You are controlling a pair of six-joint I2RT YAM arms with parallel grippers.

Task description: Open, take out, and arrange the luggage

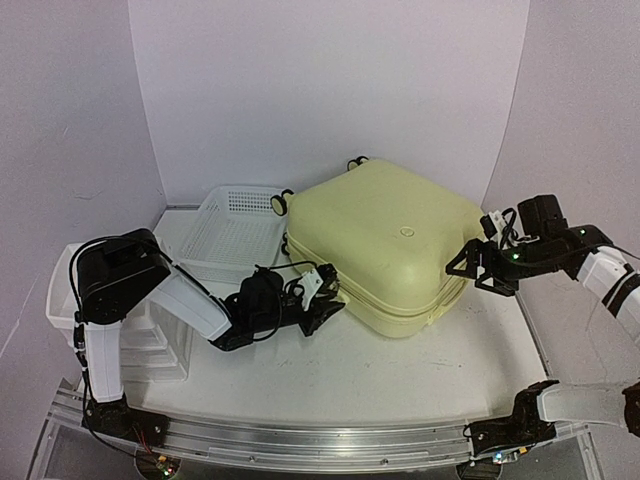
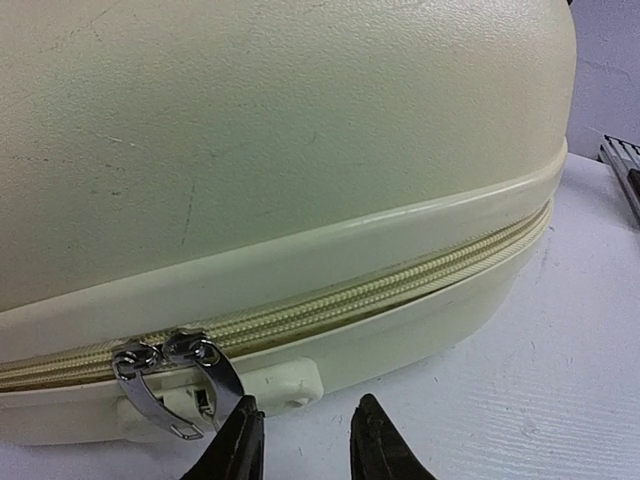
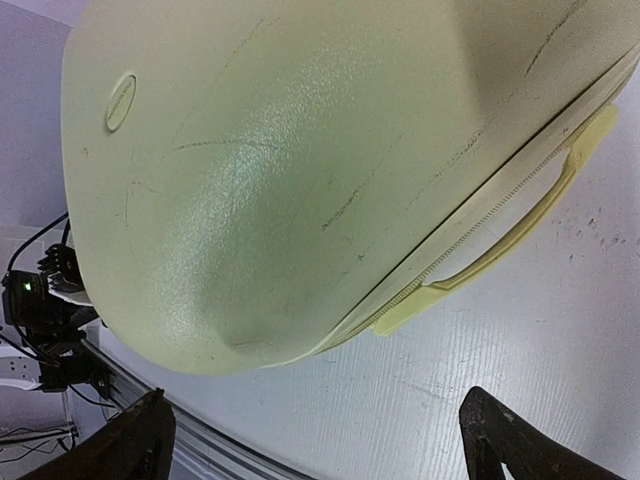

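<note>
We take this for a robotics lab cell. Plain white panel walls (image 1: pixel 330 90) box in a white tabletop (image 1: pixel 400 370). A grooved aluminium rail (image 1: pixel 300 440) along its near edge carries one black-and-white robot arm on the left (image 1: pixel 180 300) and another on the right (image 1: pixel 590 260).

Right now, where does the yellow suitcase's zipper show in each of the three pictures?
Top external: the zipper runs along the luggage's near side.
Left wrist: it crosses from lower left to right, metal pulls at its left end.
Right wrist: a diagonal line at the right.
Shared landmark: the luggage's pale yellow surface above it.
</note>
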